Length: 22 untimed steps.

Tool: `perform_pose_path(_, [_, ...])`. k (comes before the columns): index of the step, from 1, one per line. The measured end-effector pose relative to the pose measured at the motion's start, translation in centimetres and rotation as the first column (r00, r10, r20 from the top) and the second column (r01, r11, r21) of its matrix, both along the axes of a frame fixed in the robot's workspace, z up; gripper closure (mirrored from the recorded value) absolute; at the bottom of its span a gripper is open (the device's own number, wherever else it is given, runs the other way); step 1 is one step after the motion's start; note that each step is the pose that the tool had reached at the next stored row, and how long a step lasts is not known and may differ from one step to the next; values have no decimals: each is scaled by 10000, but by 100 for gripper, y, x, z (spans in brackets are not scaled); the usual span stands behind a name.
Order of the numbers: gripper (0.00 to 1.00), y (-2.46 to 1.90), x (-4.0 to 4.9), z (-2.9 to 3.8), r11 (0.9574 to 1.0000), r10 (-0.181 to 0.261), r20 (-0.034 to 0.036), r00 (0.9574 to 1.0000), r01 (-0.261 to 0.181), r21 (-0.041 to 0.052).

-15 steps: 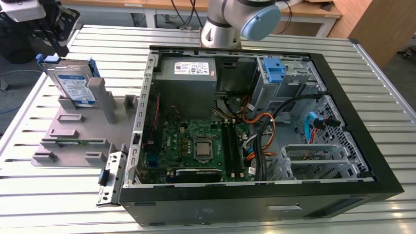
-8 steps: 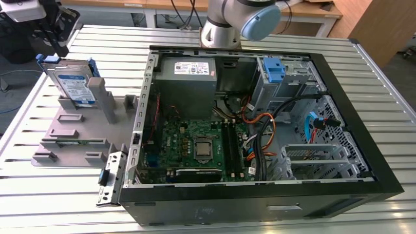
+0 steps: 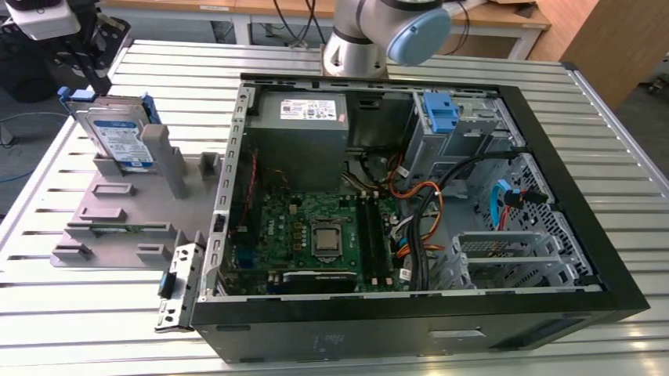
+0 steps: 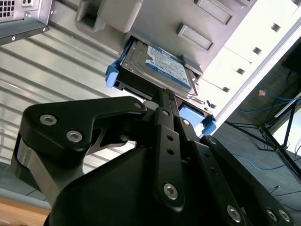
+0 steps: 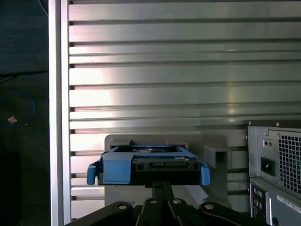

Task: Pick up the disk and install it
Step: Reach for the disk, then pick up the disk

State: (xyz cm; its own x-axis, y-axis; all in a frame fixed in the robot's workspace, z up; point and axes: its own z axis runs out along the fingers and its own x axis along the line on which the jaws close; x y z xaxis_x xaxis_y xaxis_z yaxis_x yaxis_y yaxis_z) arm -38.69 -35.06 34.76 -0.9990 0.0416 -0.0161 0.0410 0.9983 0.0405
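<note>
Exterior view: high vantage, angled down over ribbed silver metal table (image 3: 94, 313). Open black desktop computer case (image 3: 397, 325) sits near, centre. Flat grey plastic fixture plate (image 3: 146, 205) lies at the exterior view's left, carrying upright silver hard disk in blue plastic bracket (image 3: 121, 137).

Second wrist view: very close, looking past black gripper (image 4: 167, 96) onto disk's labelled face.

First wrist view: close, facing disk's end edge (image 5: 148, 165), table slats beyond.

All three views share disk, plate, table.

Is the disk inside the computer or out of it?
Out: the disk stands on edge in the grey holder on the table, outside the open computer case.
</note>
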Motion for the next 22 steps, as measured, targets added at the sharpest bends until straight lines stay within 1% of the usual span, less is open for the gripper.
perform_pose_path(5, [89,27,-53,-28,9999,131,-1,9999,-131,-1])
perform_pose_path(9, [89,32,-92,-51,9997,253,0,9997,-253,0])
perform_pose_path(12, [89,32,-95,-75,9993,365,-3,9993,-365,-2])
perform_pose_path(19, [89,32,-95,-76,9992,396,-3,9992,-396,-2])
perform_pose_path(22, [89,32,-95,-76,9994,333,-3,9994,-333,-3])
